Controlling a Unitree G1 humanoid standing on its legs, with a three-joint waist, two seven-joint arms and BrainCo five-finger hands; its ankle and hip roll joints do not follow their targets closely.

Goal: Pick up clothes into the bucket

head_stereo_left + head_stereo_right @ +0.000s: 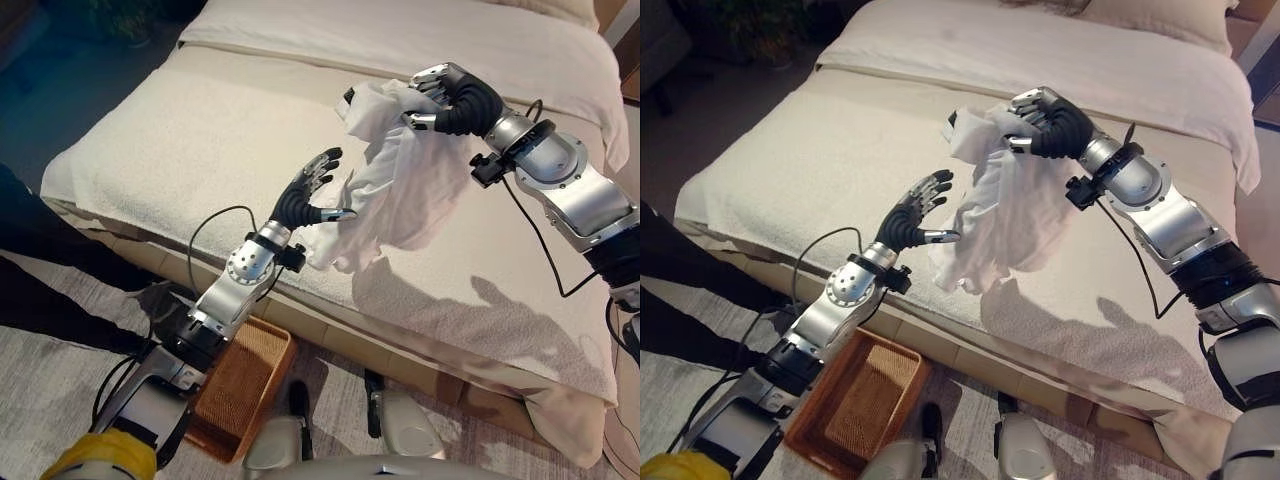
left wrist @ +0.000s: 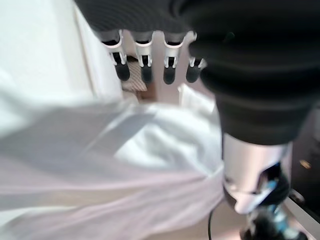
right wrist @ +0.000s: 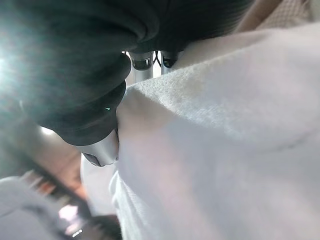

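Observation:
A white garment (image 1: pixel 385 190) hangs in the air above the bed, bunched at its top in my right hand (image 1: pixel 455 98), whose fingers are curled round it. In the right wrist view the same cloth (image 3: pixel 225 150) lies against the hand. My left hand (image 1: pixel 305 195) is held open beside the garment's lower left edge, fingers straight, thumb touching the cloth. The left wrist view shows its fingertips (image 2: pixel 145 72) straight above the white cloth (image 2: pixel 100 165). A woven brown basket (image 1: pixel 240 385) stands on the floor at the bed's near side, under my left arm.
The bed (image 1: pixel 180 150) has a cream cover and a lighter sheet (image 1: pixel 420 40) at the far end. A dark-clothed person's leg (image 1: pixel 40 260) shows at the left edge. Grey carpet (image 1: pixel 60 380) lies around the basket.

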